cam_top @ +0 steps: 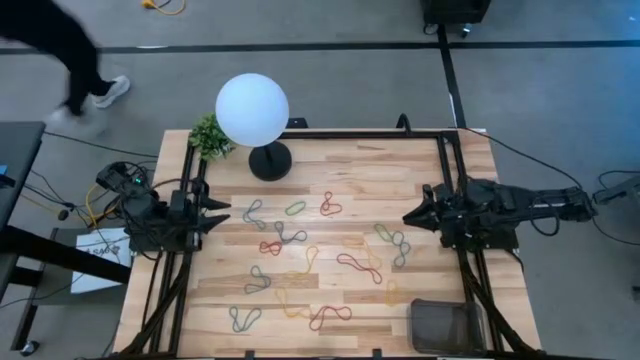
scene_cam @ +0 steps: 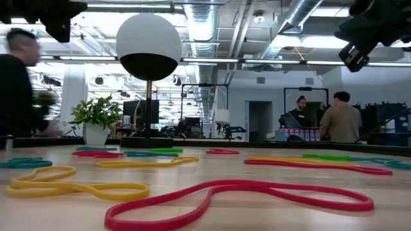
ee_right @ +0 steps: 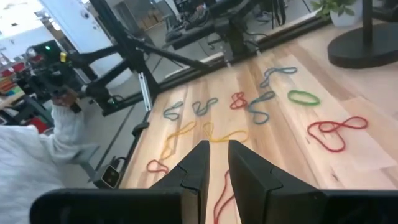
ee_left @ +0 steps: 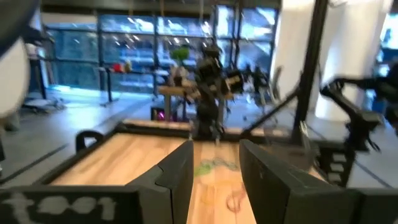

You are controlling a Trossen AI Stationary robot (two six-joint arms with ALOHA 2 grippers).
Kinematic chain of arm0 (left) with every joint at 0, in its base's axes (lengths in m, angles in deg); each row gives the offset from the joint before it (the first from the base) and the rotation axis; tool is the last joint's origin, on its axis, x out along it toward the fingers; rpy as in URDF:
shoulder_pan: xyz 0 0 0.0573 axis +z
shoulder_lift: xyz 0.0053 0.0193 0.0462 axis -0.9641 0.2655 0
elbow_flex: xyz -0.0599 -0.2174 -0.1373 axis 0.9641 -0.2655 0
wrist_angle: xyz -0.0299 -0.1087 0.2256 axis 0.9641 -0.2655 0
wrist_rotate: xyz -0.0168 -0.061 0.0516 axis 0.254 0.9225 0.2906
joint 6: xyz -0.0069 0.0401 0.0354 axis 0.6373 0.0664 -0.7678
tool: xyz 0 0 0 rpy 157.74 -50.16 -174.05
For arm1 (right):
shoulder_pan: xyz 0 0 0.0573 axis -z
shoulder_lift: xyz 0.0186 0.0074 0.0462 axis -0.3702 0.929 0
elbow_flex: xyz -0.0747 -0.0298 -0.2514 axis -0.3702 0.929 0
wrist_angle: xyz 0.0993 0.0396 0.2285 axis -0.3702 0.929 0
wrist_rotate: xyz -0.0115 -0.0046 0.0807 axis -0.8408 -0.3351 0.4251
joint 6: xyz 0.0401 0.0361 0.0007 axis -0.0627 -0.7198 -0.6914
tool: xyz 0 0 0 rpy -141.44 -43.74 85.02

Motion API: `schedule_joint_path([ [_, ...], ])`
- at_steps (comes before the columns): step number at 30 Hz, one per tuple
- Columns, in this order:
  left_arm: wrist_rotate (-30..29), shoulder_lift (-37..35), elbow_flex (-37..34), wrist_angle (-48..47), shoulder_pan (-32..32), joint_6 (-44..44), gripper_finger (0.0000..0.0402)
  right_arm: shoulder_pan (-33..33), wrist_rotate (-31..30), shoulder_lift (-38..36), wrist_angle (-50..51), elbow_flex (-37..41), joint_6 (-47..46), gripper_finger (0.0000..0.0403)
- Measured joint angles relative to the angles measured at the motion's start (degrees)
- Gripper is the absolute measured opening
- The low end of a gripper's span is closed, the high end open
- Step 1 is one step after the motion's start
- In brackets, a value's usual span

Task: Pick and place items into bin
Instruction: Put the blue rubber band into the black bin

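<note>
- Many rubber-band loops point(cam_top: 358, 266) flat on desk point(cam_top: 330, 180), none in bin point(cam_top: 445, 325).
- Left gripper point(cam_top: 222, 219) jaws partly open; right gripper point(cam_top: 412, 216) jaws narrow, empty.
- Could snag tangled neighbours or slip off thin bands.

We see the table point(cam_top: 340, 170) evenly and brightly lit from above, shadows soft. In the low view, ceiling lights glare and the nearest red band point(scene_cam: 237, 199) is soft. The left wrist view is blurred throughout; a walking person point(scene_cam: 16, 83) smears.
</note>
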Motion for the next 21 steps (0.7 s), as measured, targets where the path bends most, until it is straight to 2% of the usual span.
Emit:
schedule_joint_path([
  [6, 0.4, 0.0, 0.0, -0.9, 0.0, 1.3, 0.0119, 0.0, -0.1, 4.5, -3.8, 0.0, 0.2, 0.0053],
  [12, 0.5, 0.0, 0.0, -0.7, 0.0, 1.9, 0.0119, -0.2, -4.3, 7.6, -9.7, 0.0, 2.2, 0.0053],
  [16, 3.1, 0.0, 0.0, -0.9, 0.0, 4.0, 0.0119, -0.2, -4.4, 10.7, -11.5, 0.0, 0.3, 0.0053],
  [21, 4.5, 0.0, 0.0, -1.5, 0.0, 1.8, 0.0119, 0.1, -4.6, 15.2, -11.7, 0.0, 0.3, 0.0053],
])
